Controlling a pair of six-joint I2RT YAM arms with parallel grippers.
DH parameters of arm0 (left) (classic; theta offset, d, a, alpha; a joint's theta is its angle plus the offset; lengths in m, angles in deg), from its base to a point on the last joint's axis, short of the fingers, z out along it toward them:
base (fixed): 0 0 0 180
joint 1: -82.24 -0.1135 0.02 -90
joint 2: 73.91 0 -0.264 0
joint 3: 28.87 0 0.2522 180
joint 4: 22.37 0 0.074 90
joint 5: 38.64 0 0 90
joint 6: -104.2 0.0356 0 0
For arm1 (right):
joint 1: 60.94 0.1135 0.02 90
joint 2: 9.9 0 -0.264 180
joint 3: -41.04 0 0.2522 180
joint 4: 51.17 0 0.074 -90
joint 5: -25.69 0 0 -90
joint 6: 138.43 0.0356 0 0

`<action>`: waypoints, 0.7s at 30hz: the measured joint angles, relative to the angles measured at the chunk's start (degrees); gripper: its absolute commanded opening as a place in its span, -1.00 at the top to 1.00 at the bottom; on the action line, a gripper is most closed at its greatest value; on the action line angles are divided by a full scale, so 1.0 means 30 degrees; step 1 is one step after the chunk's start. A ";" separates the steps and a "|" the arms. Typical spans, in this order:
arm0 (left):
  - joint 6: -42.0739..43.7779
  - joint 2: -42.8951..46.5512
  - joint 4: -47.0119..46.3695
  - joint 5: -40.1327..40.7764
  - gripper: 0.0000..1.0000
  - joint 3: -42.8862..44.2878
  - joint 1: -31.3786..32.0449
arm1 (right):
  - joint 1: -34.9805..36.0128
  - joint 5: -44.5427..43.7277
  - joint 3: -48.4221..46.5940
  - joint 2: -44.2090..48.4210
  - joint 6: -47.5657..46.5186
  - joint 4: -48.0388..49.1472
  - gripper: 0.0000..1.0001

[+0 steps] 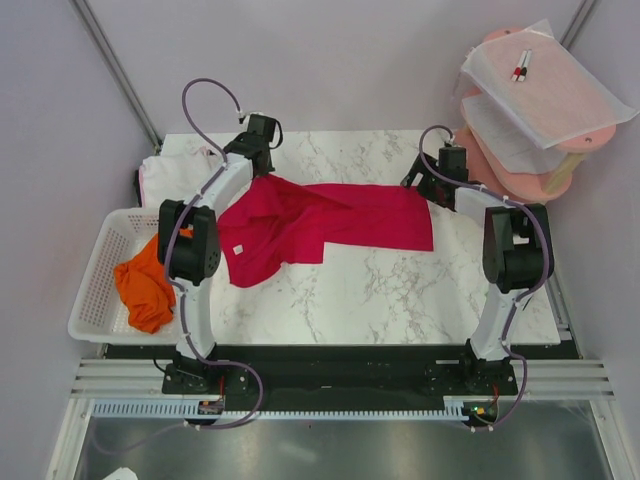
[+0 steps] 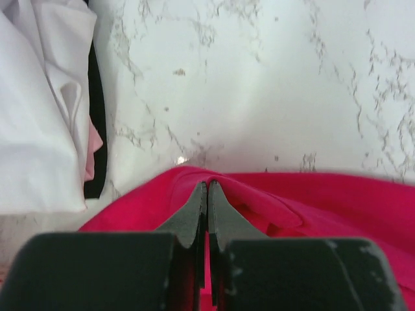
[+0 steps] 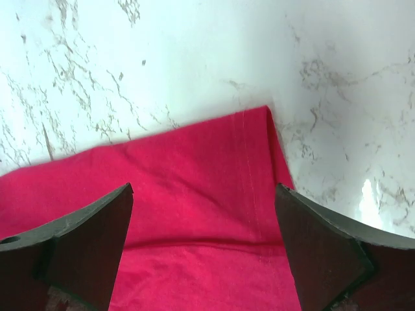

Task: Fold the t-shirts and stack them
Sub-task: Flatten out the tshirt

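The crimson-red t-shirt (image 1: 320, 225) lies spread and rumpled on the marble table. My left gripper (image 1: 262, 160) is shut on its far left edge; in the left wrist view the fingertips (image 2: 208, 188) pinch a raised fold of the red t-shirt (image 2: 311, 207). My right gripper (image 1: 428, 185) is open over the shirt's far right corner, and the red cloth (image 3: 194, 207) lies between its spread fingers (image 3: 97, 220). The white t-shirt (image 1: 175, 178) lies bunched at the table's far left and also shows in the left wrist view (image 2: 39, 110). The orange t-shirt (image 1: 145, 285) lies in the basket.
A white mesh basket (image 1: 105, 280) sits off the table's left edge. A pink tiered stand (image 1: 530, 110) holding thin white sheets stands at the back right. Bare marble table (image 1: 400, 290) lies in front of the red shirt.
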 measured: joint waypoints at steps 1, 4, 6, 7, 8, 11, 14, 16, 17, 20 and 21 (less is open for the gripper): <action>0.0066 -0.0408 0.0000 0.0007 0.96 0.0576 -0.0124 | -0.0102 0.0124 -0.0066 -0.0066 0.0029 0.0087 -0.93; 0.0219 -0.1355 -0.0007 0.0007 0.96 0.1843 -0.0379 | -0.0117 0.0481 -0.0095 -0.0219 0.0146 0.0175 -0.92; 0.0321 -0.2025 0.0015 0.0007 0.96 0.2659 -0.0532 | -0.0022 0.0663 -0.0095 -0.0284 0.0146 0.0138 -0.89; 0.0350 -0.2412 0.0044 0.0000 0.96 0.3126 -0.0612 | -0.0007 0.0685 -0.0095 -0.0313 0.0138 0.0124 -0.88; 0.0393 -0.2820 0.0036 -0.0007 0.96 0.3585 -0.0707 | 0.0044 0.0729 -0.0095 -0.0350 0.0131 0.0080 -0.81; 0.0415 -0.3796 0.0051 -0.0051 0.96 0.4561 -0.0954 | 0.0109 0.0816 -0.0095 -0.0568 0.0124 0.0051 -0.71; 0.0466 -0.4517 0.0124 -0.0102 0.96 0.5246 -0.1231 | 0.0087 0.0831 -0.0102 -0.0823 0.0109 0.0044 -0.68; 0.0488 -0.4699 0.0175 -0.0204 0.96 0.5406 -0.1362 | 0.0087 0.0765 -0.0109 -0.1005 0.0102 -0.0066 -0.68; 0.0503 -0.4750 0.0175 -0.0219 0.96 0.5442 -0.1406 | 0.0080 0.0699 -0.0124 -0.1027 0.0117 -0.0087 -0.68; 0.0554 -0.4787 0.0182 -0.0226 0.96 0.5472 -0.1472 | 0.0073 0.0299 -0.0160 -0.0998 0.0124 -0.0255 -0.67; 0.0561 -0.4787 0.0182 -0.0233 0.96 0.5479 -0.1494 | 0.0073 0.0204 -0.0160 -0.0976 0.0117 -0.0313 -0.67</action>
